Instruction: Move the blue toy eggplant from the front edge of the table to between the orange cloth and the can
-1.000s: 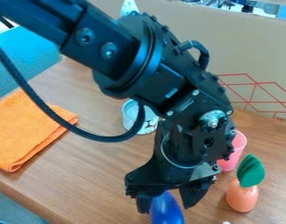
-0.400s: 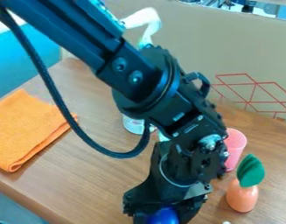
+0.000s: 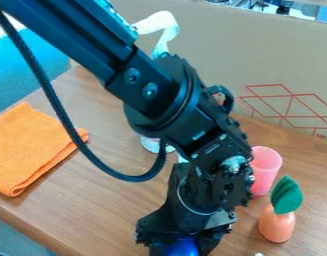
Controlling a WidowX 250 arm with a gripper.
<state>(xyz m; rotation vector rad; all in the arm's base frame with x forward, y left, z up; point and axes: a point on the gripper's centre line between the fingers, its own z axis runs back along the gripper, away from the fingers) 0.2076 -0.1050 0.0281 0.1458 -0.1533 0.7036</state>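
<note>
from my place at the camera view, i see the black arm [image 3: 135, 90] slanting down from the upper left, and the gripper [image 3: 186, 229] hangs at the bottom edge. a blue thing [image 3: 183, 247] with a smooth, rounded top is right there between the jaws, partly cut by the edge. i cannot tell whether the jaws are closed on it or only stand around it.

to the right of the gripper there is an orange thing [image 3: 277, 226], upright on the wooden table [image 3: 85, 215], with a green leaf shape [image 3: 286, 196] on its top. just behind it stands a pink cup [image 3: 267, 167]. a can [image 3: 151, 144] is partly hidden behind the arm. on the left lies a folded orange cloth [image 3: 32, 150].
</note>
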